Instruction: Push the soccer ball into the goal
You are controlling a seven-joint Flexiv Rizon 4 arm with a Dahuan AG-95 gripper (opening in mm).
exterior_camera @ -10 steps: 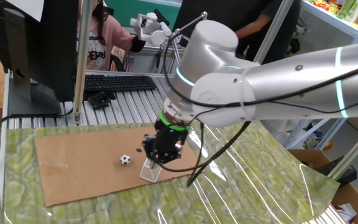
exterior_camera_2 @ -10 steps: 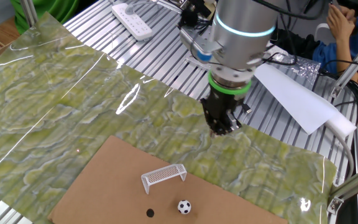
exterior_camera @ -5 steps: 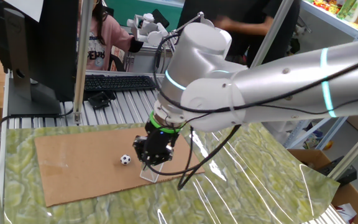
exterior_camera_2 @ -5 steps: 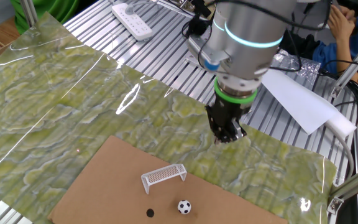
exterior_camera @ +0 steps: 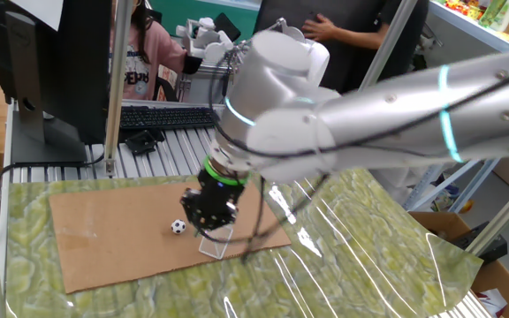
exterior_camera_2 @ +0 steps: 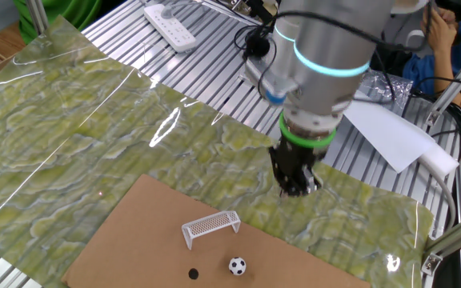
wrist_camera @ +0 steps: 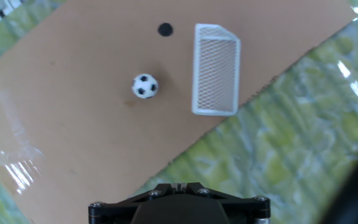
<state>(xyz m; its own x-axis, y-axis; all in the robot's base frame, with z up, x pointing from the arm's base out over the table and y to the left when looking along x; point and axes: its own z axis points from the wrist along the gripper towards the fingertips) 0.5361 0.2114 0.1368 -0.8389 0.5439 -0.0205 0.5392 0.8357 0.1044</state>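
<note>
Round patched soccer ball, mesh wedge goal, flat cardboard, closed claw

Two raised fixed views from opposite sides, hand view straight down, sharing cardboard sheet

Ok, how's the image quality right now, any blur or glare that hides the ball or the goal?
One fixed view: the arm is motion-blurred, the soccer ball is sharp, and the goal is partly hidden behind the end effector. The other fixed view: glare streaks on the clear sheet, away from the ball. Hand view: ball and goal crisp on the cardboard, with slight glare at the lower left.
</note>
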